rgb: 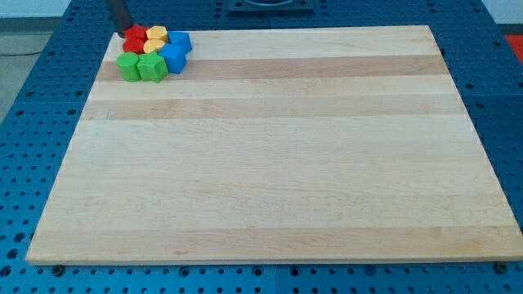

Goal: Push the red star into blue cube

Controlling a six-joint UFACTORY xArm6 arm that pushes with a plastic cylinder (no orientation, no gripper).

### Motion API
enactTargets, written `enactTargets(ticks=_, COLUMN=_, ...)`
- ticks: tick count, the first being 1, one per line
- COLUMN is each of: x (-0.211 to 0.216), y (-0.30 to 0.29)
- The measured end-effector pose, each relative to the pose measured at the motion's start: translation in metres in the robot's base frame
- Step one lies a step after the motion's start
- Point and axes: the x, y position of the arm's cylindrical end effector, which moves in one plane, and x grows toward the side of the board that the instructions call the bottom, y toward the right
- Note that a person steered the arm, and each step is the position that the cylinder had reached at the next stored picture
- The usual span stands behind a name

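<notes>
While the wooden board (278, 155) filled most of the view, resting on a blue pegboard (29, 163), all the blocks sat packed in one tight cluster at the board's top left corner. Nothing else lay on the wood.

At the cluster's right side were two blue blocks: a blue cube (174, 58) lower down and a second blue block (181, 41) just above it, the two touching. Along the cluster's bottom edge sat two green blocks side by side, one green block (129, 67) at the far left and another green block (152, 68) just right of it, next to the blue cube. Two yellow blocks sat in the middle, one yellow block (157, 33) at the top and a second yellow block (153, 46) just below it; the top one was a hexagon, the lower one rounded.

Smallest were the red pieces at the upper left: the red star (135, 36) and a red block (131, 47) pressed under it. The star stood apart from the blue cube, with the yellow blocks between them.

The rod carried no pincer, so no grip state applied. Its tip (122, 33) came down at the star's upper left edge, seemingly touching it.
</notes>
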Motion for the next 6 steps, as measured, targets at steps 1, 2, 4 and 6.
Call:
enactTargets(ticks=1, x=0.017, y=0.026)
enactTargets(ticks=2, x=0.038, y=0.044)
enactTargets(ticks=4, x=0.042, y=0.061)
enactTargets(ticks=6, x=0.002, y=0.104)
